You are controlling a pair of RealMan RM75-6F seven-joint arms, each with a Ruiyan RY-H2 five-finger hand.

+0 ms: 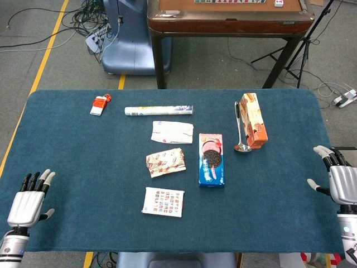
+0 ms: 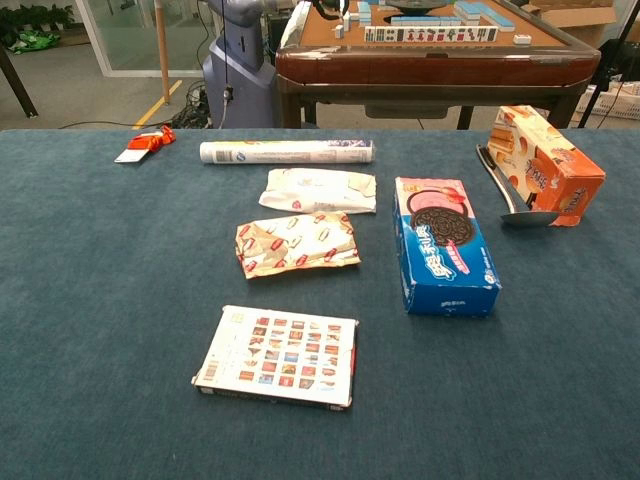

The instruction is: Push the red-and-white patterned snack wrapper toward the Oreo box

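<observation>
The red-and-white patterned snack wrapper (image 1: pixel 165 162) (image 2: pixel 297 243) lies crumpled on the blue table, a short gap left of the blue Oreo box (image 1: pixel 212 159) (image 2: pixel 444 243). My left hand (image 1: pixel 30 200) hovers over the table's near left corner with fingers spread and nothing in it, far from the wrapper. My right hand (image 1: pixel 338 180) sits at the right edge, fingers apart and empty. Neither hand shows in the chest view.
A white wrapper (image 1: pixel 172 132) and a rolled tube (image 1: pixel 158 110) lie behind the snack wrapper. A patterned flat box (image 1: pixel 163 201) lies in front of it. An orange box (image 1: pixel 253 119) with a metal spoon (image 1: pixel 239 129) stands right of the Oreo box. A small red packet (image 1: pixel 100 104) is far left.
</observation>
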